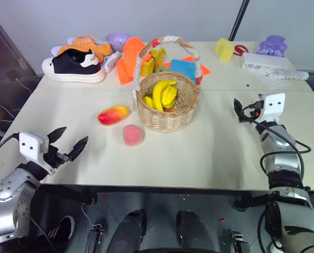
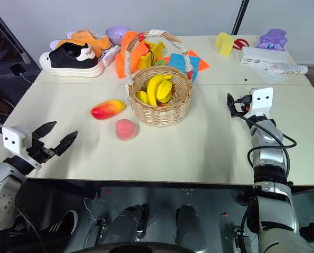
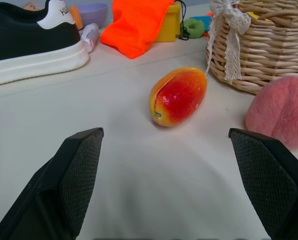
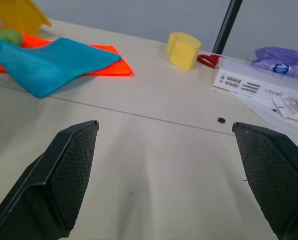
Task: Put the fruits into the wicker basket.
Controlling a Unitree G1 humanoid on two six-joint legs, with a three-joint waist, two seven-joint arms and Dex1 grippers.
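1. The mango [image 1: 113, 114] lies on its side on the table [image 1: 209, 153], just beside the wicker basket [image 1: 167, 108] on its left and apart from it. In my left wrist view its red side faces my fingers.
2. The peach [image 1: 133, 135] rests on the table near the basket's front left edge, close to the weave; I cannot tell whether it touches. The mango and the peach lie near each other, not touching.
3. The wicker basket stands upright near the table's middle, its arched handle wrapped in white and red. Yellow bananas [image 1: 163, 94] lie inside it. Neither fruit is in the basket.
4. My left gripper [image 1: 67, 143] hovers at the table's near left edge, its two black fingers spread wide and holding nothing. It points toward the mango, well short of it.
5. My right gripper [image 1: 240, 110] is over the table's right side, well apart from the basket. Its fingers are spread wide and empty.
6. Behind the basket lie an orange cloth [image 1: 129, 59] and a blue cloth [image 1: 183, 69].
7. At the far left stand a black sneaker [image 1: 73, 66] and an orange sneaker [image 1: 83, 44], with a lilac bowl [image 1: 117, 38] behind them.
8. At the far right are a yellow block [image 1: 224, 49] and a white box [image 1: 262, 61].
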